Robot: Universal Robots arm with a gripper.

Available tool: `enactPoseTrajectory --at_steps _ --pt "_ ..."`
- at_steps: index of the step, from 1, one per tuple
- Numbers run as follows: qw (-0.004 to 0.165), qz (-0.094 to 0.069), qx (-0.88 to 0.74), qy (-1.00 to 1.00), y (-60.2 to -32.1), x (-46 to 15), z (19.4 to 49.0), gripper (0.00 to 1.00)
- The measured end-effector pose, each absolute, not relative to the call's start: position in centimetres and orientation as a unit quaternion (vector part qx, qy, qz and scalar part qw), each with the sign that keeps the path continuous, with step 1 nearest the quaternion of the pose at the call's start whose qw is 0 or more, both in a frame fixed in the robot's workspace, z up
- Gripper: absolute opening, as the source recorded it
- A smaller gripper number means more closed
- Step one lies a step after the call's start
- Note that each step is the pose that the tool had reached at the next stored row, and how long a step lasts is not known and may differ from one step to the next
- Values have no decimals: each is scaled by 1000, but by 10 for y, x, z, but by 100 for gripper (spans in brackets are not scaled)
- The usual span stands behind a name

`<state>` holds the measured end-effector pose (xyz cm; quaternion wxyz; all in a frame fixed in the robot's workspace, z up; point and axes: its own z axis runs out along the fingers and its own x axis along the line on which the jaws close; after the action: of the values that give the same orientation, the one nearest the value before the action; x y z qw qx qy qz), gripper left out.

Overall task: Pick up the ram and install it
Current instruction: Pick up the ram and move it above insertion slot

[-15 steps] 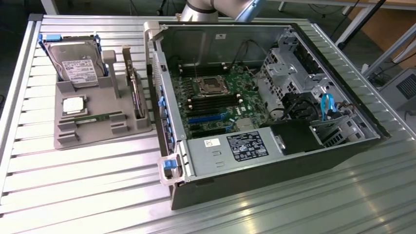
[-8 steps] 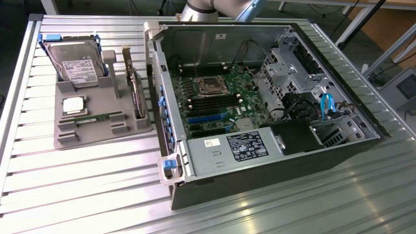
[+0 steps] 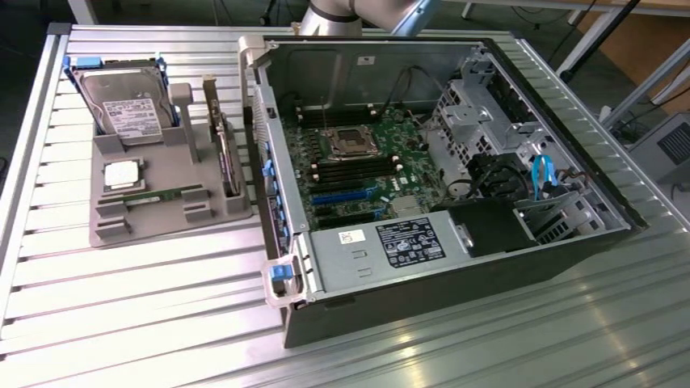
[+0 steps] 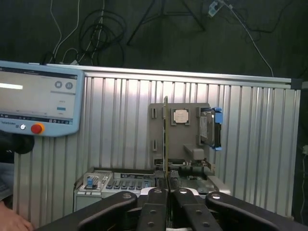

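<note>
The jaws of the gripper (image 4: 167,192) are pressed almost together, pinching the ram (image 4: 166,139). The wrist view shows it edge-on, as a thin green-gold strip standing out from between the two dark fingers (image 4: 155,207). Past it are a grey teach pendant (image 4: 38,98) with a red button and the far edge of the ribbed metal table (image 3: 129,307). In the exterior view the arm (image 3: 351,14) comes in at the top centre of the frame, above the open computer case (image 3: 356,69). The case lies on its side across the centre and right, with its motherboard (image 3: 356,166) exposed. Just beside the case, in the upper left of the frame, sits a grey tray (image 3: 108,234). At its upper end is a hard drive (image 3: 128,105), and below that a square silver processor (image 3: 122,174). A second stick (image 3: 151,195) lies flat just below the processor. An expansion card (image 3: 225,141) stands on edge along the side of the tray nearest the case.
</note>
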<state>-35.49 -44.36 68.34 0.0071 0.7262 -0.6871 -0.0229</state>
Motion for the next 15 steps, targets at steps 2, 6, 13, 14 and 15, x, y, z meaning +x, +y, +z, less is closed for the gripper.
enactPoseTrajectory --at_steps 2,6,13,14,15 --pt "7 -23 726 -687 -444 -355 692 12" --pt "8 -24 726 -687 -444 -354 694 12" --pt "16 -33 726 -687 -447 -314 662 12" --pt "18 -35 726 -687 -447 -302 658 12" --pt "20 -37 726 -687 -447 -287 653 12"
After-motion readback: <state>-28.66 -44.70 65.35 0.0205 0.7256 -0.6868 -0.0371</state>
